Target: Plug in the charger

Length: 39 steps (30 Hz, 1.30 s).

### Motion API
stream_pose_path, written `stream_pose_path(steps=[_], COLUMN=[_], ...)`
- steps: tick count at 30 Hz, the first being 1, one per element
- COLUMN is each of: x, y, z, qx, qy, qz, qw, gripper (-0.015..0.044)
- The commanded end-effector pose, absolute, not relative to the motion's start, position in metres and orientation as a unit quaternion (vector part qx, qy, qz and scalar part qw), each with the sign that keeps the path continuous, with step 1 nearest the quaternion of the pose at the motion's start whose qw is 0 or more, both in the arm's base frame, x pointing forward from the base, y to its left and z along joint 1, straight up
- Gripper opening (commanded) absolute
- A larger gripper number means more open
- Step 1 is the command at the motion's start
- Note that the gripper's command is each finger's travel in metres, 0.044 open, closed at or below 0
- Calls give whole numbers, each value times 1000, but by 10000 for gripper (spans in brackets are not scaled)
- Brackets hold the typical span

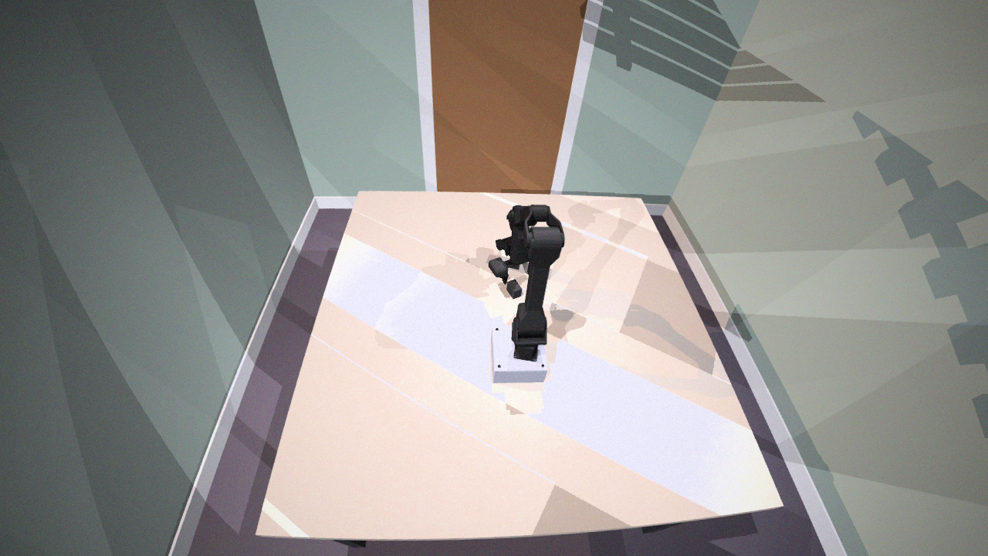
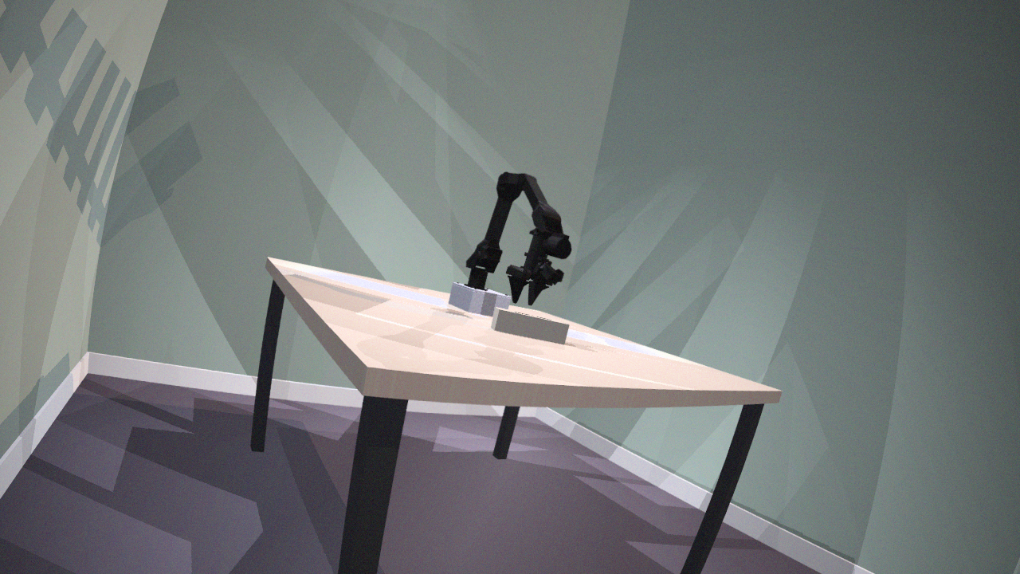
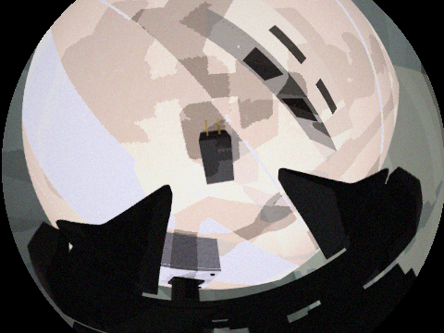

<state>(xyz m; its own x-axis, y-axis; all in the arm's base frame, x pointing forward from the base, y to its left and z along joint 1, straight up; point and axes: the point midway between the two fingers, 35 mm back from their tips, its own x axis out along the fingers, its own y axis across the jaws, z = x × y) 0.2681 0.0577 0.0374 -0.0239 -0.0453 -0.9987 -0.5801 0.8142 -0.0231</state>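
Note:
The dark grey charger (image 1: pixel 513 289) (image 3: pixel 217 159) lies on the table, its two brass prongs (image 3: pixel 212 127) pointing up in the wrist view. The power strip (image 2: pixel 531 327) (image 3: pixel 277 85) runs diagonally at the upper right of the wrist view; the prongs are not square to its outlet face. Its left outlet (image 3: pixel 263 64) and right outlet (image 3: pixel 300 108) look empty. In the top view the arm hides most of the strip. My gripper (image 2: pixel 523 301) (image 3: pixel 226 181) is open and empty, pointing down above the charger, which shows between and beyond the fingertips in the wrist view.
The arm's white base (image 1: pixel 518 374) (image 2: pixel 464 297) stands on the table (image 1: pixel 387 449) (image 2: pixel 441 349), close behind the charger on the side away from the strip. The base also shows at the bottom of the wrist view. Patches of light and shadow cross the table top.

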Motion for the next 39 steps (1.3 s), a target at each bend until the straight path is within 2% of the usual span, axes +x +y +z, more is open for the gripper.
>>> stream_pose_path(steps=[1, 39], x=[267, 268], y=[60, 60], z=[32, -26], qx=[-229, -229], qy=[689, 689], qz=[208, 208], qw=[656, 656], gripper=[440, 440])
